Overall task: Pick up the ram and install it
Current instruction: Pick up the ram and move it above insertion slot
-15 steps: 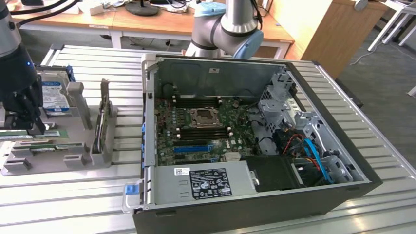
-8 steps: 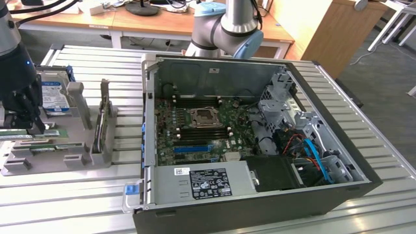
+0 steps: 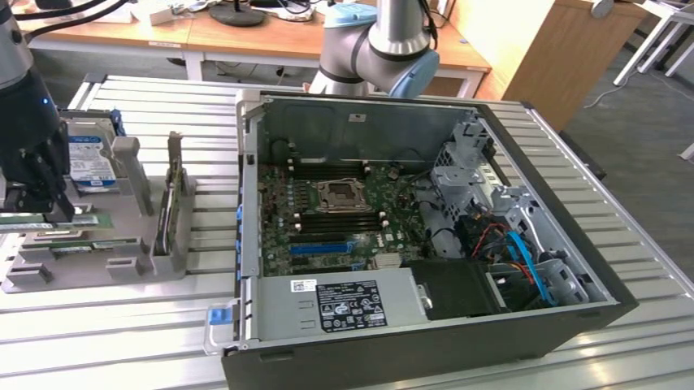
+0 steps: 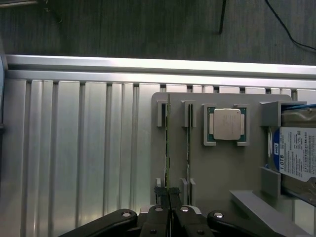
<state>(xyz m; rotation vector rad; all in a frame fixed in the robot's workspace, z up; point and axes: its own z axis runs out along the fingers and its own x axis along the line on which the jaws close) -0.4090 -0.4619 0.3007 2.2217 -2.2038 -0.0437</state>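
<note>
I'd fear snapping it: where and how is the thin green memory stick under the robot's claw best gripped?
Probably by its upper long edge, from straight above, pinching the two flat faces. The thin green ram stick is already held in the gripper, lifted out of the grey slotted holder.

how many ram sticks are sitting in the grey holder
1. It stands on edge in a slot of the grey holder, next to the CPU; the other ram stick is held up above the holder, pinched near its middle by the shut gripper.
</note>
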